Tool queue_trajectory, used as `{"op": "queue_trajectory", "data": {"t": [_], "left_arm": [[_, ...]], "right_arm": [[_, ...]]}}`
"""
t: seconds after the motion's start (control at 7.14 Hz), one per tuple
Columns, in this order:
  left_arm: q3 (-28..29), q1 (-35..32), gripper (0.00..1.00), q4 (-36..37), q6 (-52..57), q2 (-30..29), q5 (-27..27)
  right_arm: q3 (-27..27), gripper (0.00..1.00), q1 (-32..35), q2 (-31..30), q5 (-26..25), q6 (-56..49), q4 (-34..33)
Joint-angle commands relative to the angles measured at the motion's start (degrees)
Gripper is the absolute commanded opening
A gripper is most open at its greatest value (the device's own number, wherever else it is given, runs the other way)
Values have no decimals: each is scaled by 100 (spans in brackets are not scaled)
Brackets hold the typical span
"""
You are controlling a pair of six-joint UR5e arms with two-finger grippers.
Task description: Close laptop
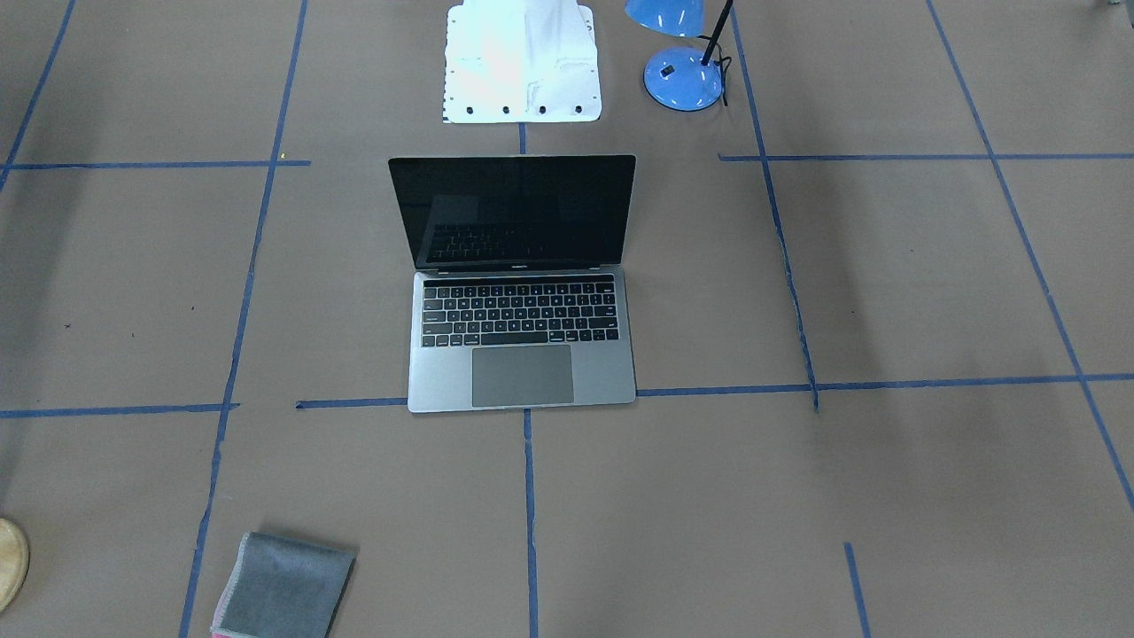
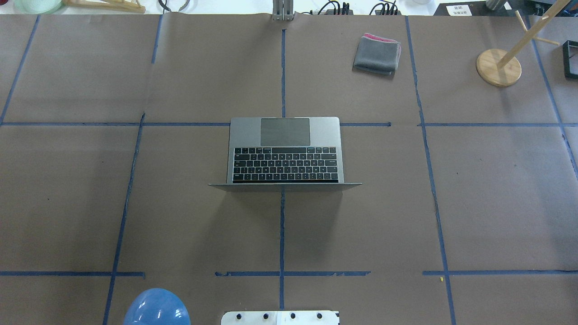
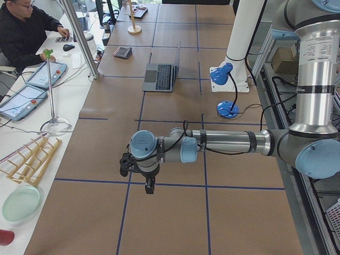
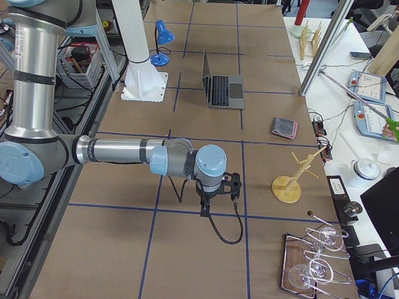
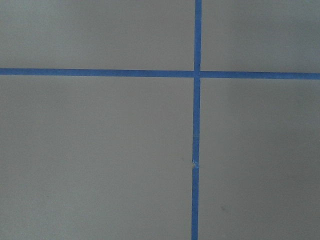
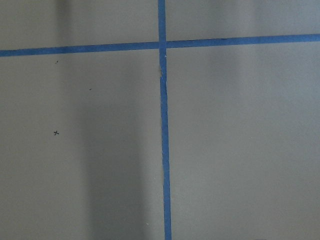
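The laptop (image 1: 523,337) stands open in the middle of the table, its dark screen upright and its keyboard and trackpad facing away from the robot. It also shows in the overhead view (image 2: 284,153) and in both side views (image 3: 159,74) (image 4: 221,87). My left gripper (image 3: 150,186) hangs over bare table far from the laptop and shows only in the exterior left view. My right gripper (image 4: 204,210) hangs far on the other side and shows only in the exterior right view. I cannot tell whether either is open or shut. Both wrist views show only brown paper and blue tape.
A blue desk lamp (image 1: 682,75) stands beside the white robot base (image 1: 523,62). A folded grey cloth with a pink edge (image 2: 377,54) lies beyond the laptop. A wooden stand (image 2: 499,67) is at the far right. Operators' desks line the far table edge.
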Motion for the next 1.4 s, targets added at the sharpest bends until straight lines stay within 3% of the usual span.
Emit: {"op": "queue_trajectory", "data": {"t": [0.0, 0.98, 1.26], "left_arm": [[0, 0, 100, -7, 0, -7, 0], [-62, 9, 100, 2, -9, -16, 0], [-384, 9, 100, 20, -26, -16, -9]], "right_arm": [[-4, 100, 0, -2, 5, 0, 8], [154, 100, 0, 7, 5, 9, -45], [198, 100, 0, 68, 23, 9, -36]]}}
